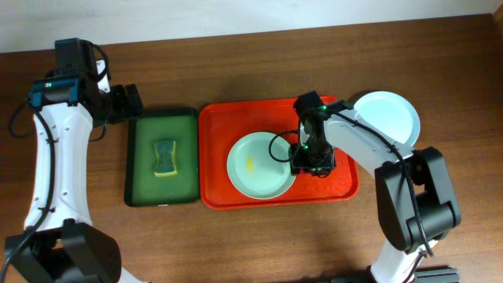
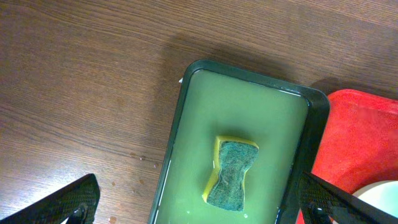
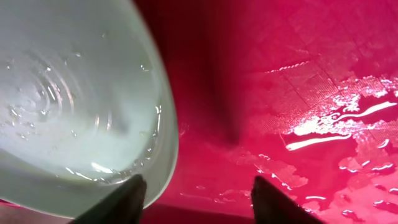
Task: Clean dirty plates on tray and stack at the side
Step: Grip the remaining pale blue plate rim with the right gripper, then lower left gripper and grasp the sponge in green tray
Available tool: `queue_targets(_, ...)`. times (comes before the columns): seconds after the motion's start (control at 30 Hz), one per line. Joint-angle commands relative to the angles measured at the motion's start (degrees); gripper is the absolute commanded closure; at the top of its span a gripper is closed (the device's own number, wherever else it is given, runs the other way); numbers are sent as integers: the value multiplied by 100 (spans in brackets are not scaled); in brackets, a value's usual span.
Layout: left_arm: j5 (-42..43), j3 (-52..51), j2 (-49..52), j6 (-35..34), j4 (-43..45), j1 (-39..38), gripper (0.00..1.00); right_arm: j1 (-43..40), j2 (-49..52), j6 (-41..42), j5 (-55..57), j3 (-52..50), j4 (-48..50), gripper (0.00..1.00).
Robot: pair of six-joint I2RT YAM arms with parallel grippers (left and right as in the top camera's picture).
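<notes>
- Your right gripper (image 1: 311,162) sits low over the right half of the tray (image 1: 236,126), about mid-counter and nearest the front edge of all the working parts.
- Its jaws stand apart. The right wrist view shows the gripper (image 3: 199,202) with one finger (image 3: 134,199) over the rim of the smeared plate (image 3: 74,93) and the other over bare wet tray (image 3: 298,74). You cannot tell whether the finger touches the rim.
- The smeared plate (image 1: 258,165) is pale mint and lies flat in the middle of the tray, with a small yellow mark left of its centre. Water beads show on it up close.
- Just left of the tray is the green tray (image 1: 141,157), holding cloudy water. The sponge (image 1: 164,157) lies in it with its scrub side up.
- Your left gripper (image 1: 127,102) hangs off the green tray's far left corner. Its jaws are spread wide and hold nothing.
- The left wrist view (image 2: 194,180) looks down on the sponge (image 2: 231,174) and the green tray (image 2: 180,124).
- The side plate (image 1: 389,115) rests on the counter (image 1: 236,244) towards the far right, just past the tray's far right corner.
</notes>
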Motion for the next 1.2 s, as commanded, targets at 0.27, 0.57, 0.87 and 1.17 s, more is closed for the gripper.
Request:
queue_targets(0.27, 24, 24, -37, -48, 9, 9, 1, 4, -127, 48, -50, -46, -2, 60)
queue_targets(0.57, 24, 24, -37, -48, 9, 9, 1, 7, -85, 203, -55, -57, 286, 67)
queue_targets(0.87, 1132, 22, -37, -48, -199, 0, 1, 4, -85, 199, -433, -57, 765, 2)
queue_targets(1.17, 420, -1493, 7, 280, 83, -968, 26, 7, -85, 199, -501, -138, 879, 69)
